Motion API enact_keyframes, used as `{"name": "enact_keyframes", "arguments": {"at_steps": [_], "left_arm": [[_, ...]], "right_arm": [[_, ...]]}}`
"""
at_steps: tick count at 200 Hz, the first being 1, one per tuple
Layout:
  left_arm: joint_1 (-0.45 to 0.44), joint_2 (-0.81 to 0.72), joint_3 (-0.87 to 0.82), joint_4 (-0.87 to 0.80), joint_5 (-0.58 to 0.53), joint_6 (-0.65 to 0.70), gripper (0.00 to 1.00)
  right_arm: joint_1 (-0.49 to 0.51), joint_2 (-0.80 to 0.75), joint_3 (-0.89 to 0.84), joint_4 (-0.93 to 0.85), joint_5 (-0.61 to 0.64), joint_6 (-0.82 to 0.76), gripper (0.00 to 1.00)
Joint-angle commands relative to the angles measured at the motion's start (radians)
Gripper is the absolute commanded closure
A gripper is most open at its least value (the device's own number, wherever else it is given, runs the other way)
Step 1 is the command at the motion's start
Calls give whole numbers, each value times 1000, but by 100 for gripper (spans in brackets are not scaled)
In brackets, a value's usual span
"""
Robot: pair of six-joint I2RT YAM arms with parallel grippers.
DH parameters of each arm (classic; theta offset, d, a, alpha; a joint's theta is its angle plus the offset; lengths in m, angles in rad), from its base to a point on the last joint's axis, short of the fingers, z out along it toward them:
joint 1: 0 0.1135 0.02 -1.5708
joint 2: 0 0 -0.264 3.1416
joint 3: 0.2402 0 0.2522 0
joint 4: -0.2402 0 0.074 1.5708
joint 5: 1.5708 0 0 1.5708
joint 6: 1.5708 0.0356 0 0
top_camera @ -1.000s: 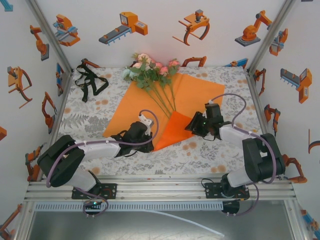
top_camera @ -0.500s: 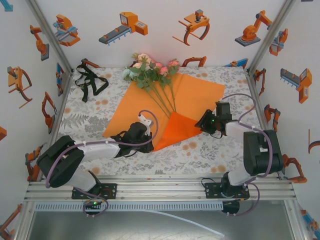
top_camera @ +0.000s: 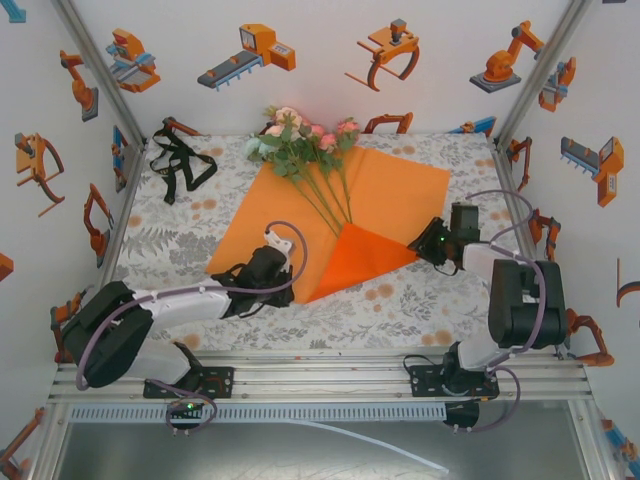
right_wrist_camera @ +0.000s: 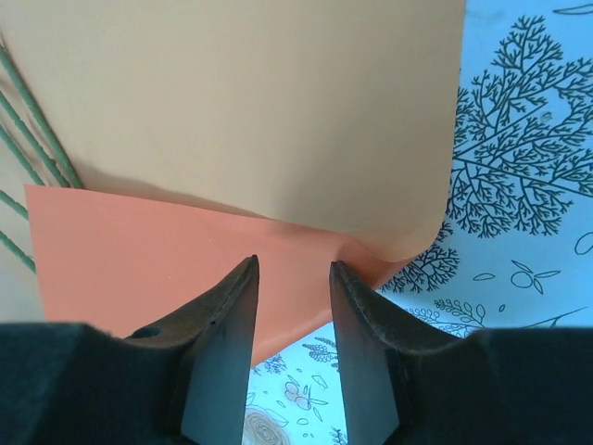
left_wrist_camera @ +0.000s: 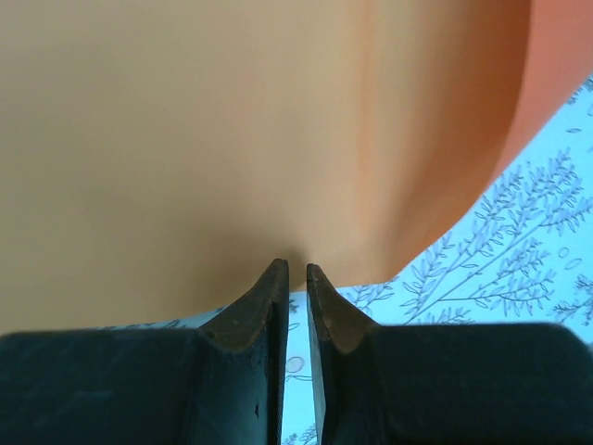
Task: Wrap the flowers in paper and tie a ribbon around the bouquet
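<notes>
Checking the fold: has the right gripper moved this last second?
Yes. The right gripper pulled back rightward, away from the flowers, to the folded corner of the paper.

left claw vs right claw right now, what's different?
The left claw is nearly closed at the paper, on its near-left edge; the right claw stands clearly wider. The left claw faces one plain layer, pinch unclear; the right claw faces the folded flap, gripping nothing. Both sit low at the paper's border.

Orange paper (top_camera: pixel 400 190), pink-and-white flowers (top_camera: pixel 300 140) with green leaves, black ribbon (top_camera: pixel 175 162), grey leaf-patterned tablecloth (top_camera: pixel 420 310).
</notes>
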Motion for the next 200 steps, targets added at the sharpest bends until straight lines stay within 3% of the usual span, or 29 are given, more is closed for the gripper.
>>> {"name": "enact_keyframes", "arguments": {"at_steps": [1, 21, 44, 77, 89, 114, 152, 200], "left_arm": [[20, -46, -29, -96, -53, -11, 75], [32, -123, -31, -119, -57, -16, 61], [81, -229, -22, -188, -108, -84, 58], [293, -343, -13, -355, -93, -289, 56], [368, -370, -15, -394, -69, -333, 44], [496, -384, -34, -442, -55, -407, 36], [631, -305, -59, -418, 17, -486, 31], [652, -207, -65, -311, 45, -525, 29]], "right_arm": [[-5, -43, -90, -61, 12, 21, 64], [-5, -113, -91, -93, -16, 10, 62], [1, -189, -41, -157, -43, -18, 58], [81, -303, 11, -264, -15, -58, 57], [122, -343, 23, -303, -4, -66, 57], [260, -402, 12, -307, 34, -63, 58], [442, -317, 14, -180, 54, 14, 60], [483, -104, 92, -56, 86, 3, 60]]}}
